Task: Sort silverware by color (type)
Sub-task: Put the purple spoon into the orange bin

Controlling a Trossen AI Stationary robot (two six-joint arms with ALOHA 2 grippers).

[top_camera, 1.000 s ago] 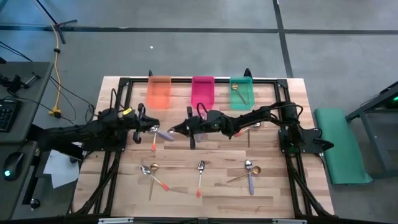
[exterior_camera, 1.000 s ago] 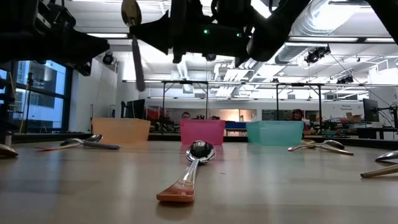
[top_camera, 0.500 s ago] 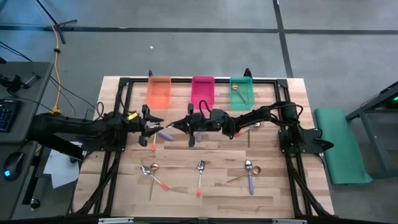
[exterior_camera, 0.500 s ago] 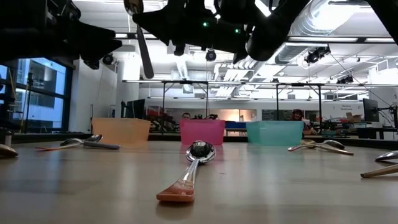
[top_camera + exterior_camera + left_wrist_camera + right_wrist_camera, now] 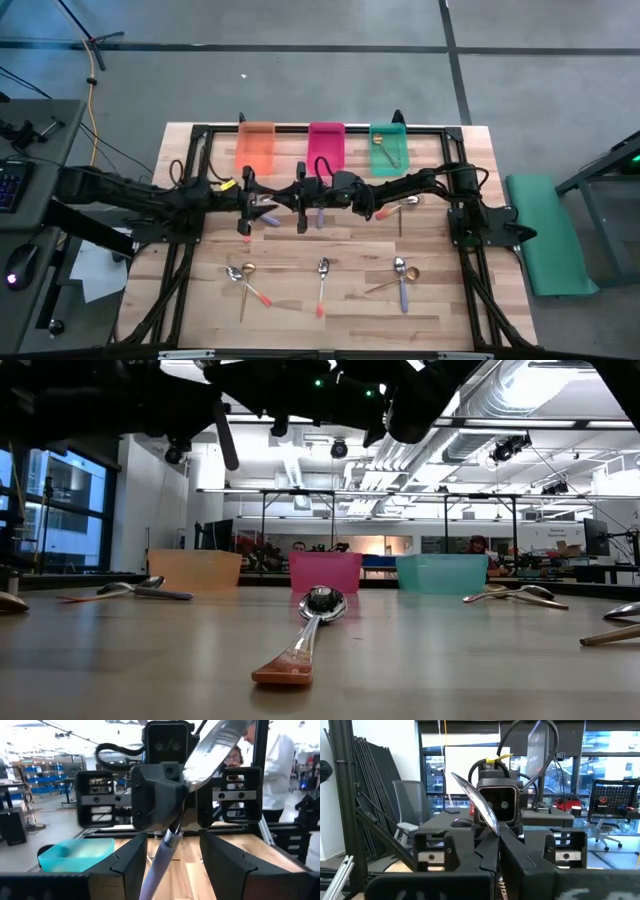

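Step in hand: mid-air handover of a purple-handled spoon (image 5: 167, 845) between the two arms, above the left part of the bench (image 5: 440, 300).
Right gripper (image 5: 492, 840): clamped on the spoon near its neck, bowl sticking out past the fingers.
Left gripper (image 5: 172, 840): fingers spread wide, the purple handle lying between them, not gripped.
Doing it well: probably close the left fingers squarely on the handle first, and only then let the right gripper release, or the spoon drops.
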